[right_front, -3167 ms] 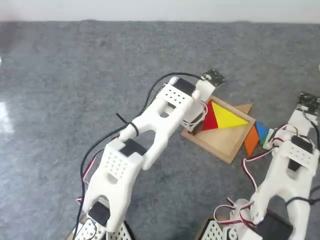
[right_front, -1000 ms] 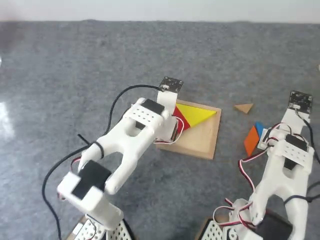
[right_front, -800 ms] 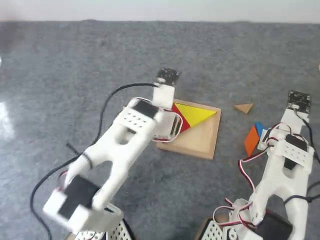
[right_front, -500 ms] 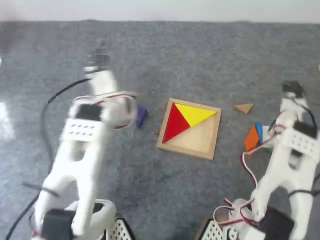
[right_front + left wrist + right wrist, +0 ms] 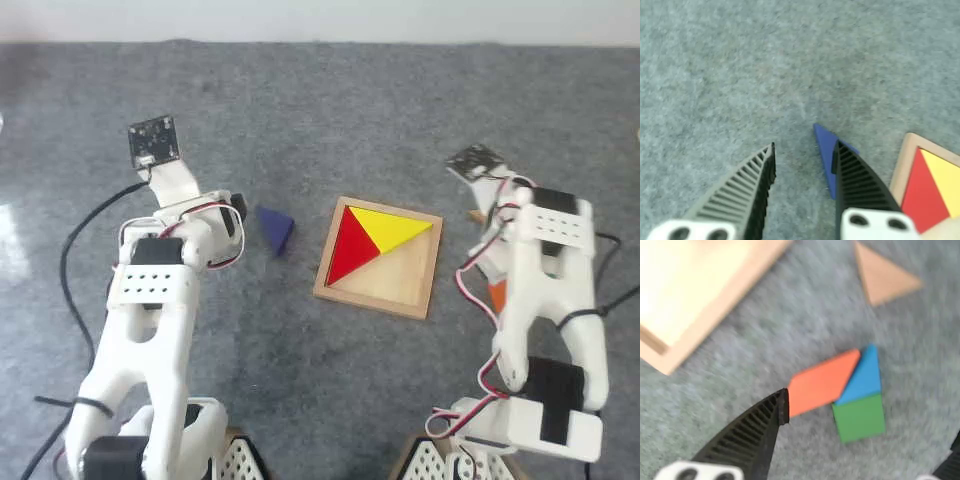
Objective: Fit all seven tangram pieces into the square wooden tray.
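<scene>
The square wooden tray [image 5: 375, 298] lies mid-table holding a red triangle [image 5: 348, 250] and a yellow triangle [image 5: 390, 228]. A dark blue triangle [image 5: 275, 228] rests on the mat left of it. My left gripper [image 5: 806, 145] hangs part open above the mat, its one finger over the blue triangle [image 5: 824, 147], with the tray corner [image 5: 904, 160] beyond. My right gripper [image 5: 870, 415] is open above an orange parallelogram [image 5: 822, 382], a light blue triangle [image 5: 865, 377] and a green square [image 5: 859, 417] that touch each other. A tan triangle [image 5: 882, 277] lies apart, past them.
Grey felt mat covers the table, with free room at the far side and to the left. In the high view the right arm [image 5: 540, 260] hides most of the loose pieces; an orange edge [image 5: 494, 296] shows. Both arm bases stand at the near edge.
The left arm dragged the tray leftward, then swung off to the left, leaving the dark blue triangle on the mat. The right arm swung forward and left over the loose pieces.
</scene>
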